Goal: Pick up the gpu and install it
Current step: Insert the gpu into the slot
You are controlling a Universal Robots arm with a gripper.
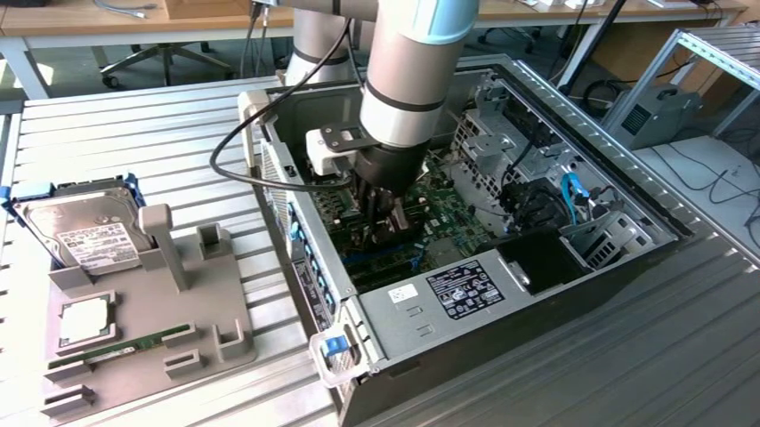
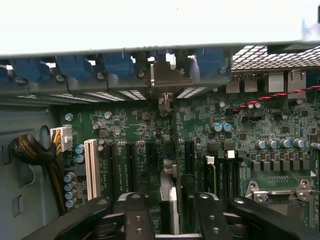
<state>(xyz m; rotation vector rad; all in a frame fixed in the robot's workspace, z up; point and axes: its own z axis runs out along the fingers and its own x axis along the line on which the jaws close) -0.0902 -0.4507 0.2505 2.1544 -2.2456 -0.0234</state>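
Exterior view, from its left to its right.

- Nine o'clock of the frame: grey moulded plastic parts fixture (image 1: 178,294) on the slatted metal bench (image 1: 142,133). It carries a silver hard drive with a white label (image 1: 81,233) in a blue caddy, a square silvery processor chip (image 1: 85,320) and a slim green memory stick (image 1: 119,345). No card lies in the fixture.
- Centre, toward twelve o'clock: the grey robot arm (image 1: 410,62) reaches down into the open black-and-silver computer case (image 1: 475,302). Its black-fingered gripper (image 1: 383,227) is low over the green motherboard (image 1: 446,218).
- Three o'clock: drive cage and blue cables inside the case, untouched.

Wrist view.

- The gpu (image 2: 169,187), a thin black card seen edge-on, stands upright in a motherboard slot. Its silvery end bracket (image 2: 167,75) sits against the rear wall of the case.
- The black fingers (image 2: 136,215) flank the card one to each side, spread, with a gap visible on both sides (no pinch on it).

Judgement: the grasp is still to come, with the card standing in the slot and the fingers about to close on it. Whether it is fully seated cannot be told from here.

Any move from this pose calls for a straight vertical path. A sideways drift would knock a finger into the upright card or the neighbouring slots.
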